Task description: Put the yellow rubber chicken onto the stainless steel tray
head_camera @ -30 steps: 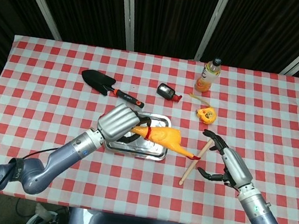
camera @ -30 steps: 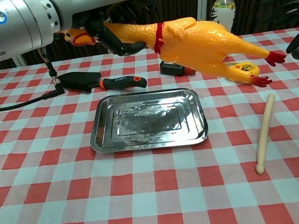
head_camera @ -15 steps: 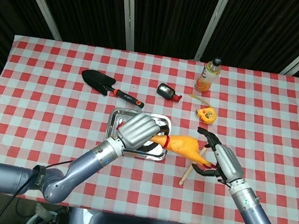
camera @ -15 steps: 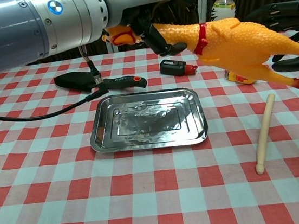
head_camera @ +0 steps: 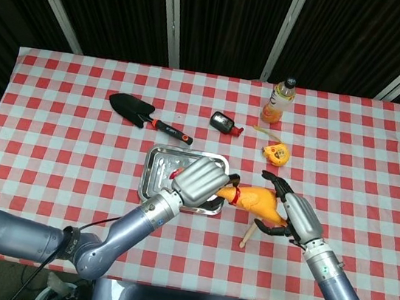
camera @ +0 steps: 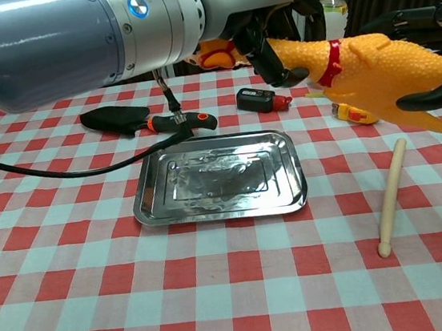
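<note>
The yellow rubber chicken (head_camera: 256,200) (camera: 378,65) hangs in the air, right of the stainless steel tray (head_camera: 154,170) (camera: 141,207) and above the table. My left hand (head_camera: 199,182) (camera: 255,16) grips it at the neck, by the red collar. The right hand (head_camera: 295,216) (camera: 421,18) is at the chicken's rear, its dark fingers spread above and below the body; one lower finger lies against the underside. Nothing lies in the tray.
A wooden stick (head_camera: 252,230) (camera: 391,193) lies right of the tray, under the chicken. Behind the tray are a black trowel (head_camera: 141,114) (camera: 147,120), a small black device (head_camera: 224,123) (camera: 260,98), a yellow tape measure (head_camera: 277,154) and a drink bottle (head_camera: 279,101) (camera: 331,7).
My left hand has carried the chicken rightward, off the tray and into the reach of the right hand. The right hand has barely moved; its fingers now bracket the chicken's rear.
</note>
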